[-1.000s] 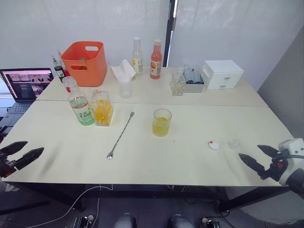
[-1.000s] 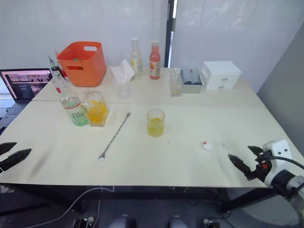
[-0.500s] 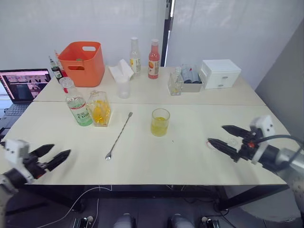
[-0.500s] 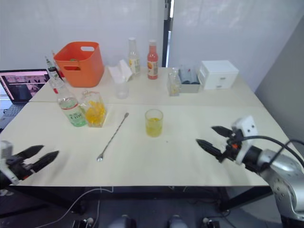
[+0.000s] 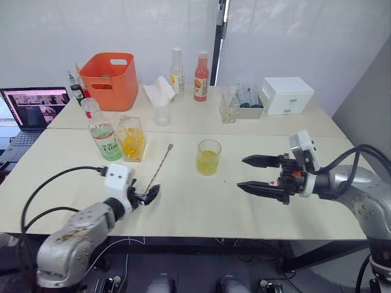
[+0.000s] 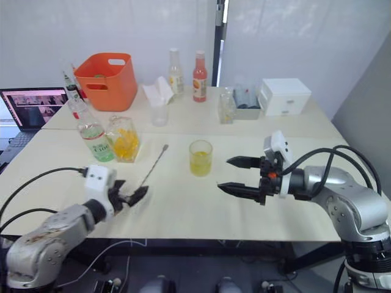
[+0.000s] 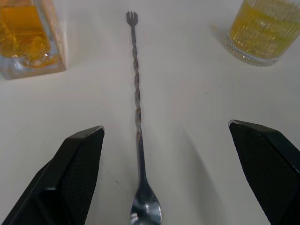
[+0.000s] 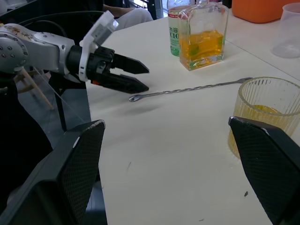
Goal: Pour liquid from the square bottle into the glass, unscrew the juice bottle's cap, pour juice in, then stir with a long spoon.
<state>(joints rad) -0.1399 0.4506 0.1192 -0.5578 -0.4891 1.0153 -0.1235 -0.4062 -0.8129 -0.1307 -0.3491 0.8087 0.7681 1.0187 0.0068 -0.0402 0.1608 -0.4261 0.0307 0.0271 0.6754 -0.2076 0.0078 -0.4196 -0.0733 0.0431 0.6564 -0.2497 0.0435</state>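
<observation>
Desk (image 5: 201, 213) with the glass (image 5: 208, 157) at centre, already holding yellow liquid; the square bottle (image 5: 131, 138) stands well to its left. The long spoon (image 7: 138, 112) lies flat between them, bowl toward the left claw (image 5: 148, 195). Both claws gape empty, the right claw (image 5: 253, 173) beside the glass. Judged step: taking up the spoon; the fingers (image 7: 77, 154) should straddle the thin twisted shaft squarely, descending low before closing.

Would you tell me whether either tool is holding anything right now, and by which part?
Nothing is held: the left tool is open astride the long spoon, and the right tool is open.
</observation>
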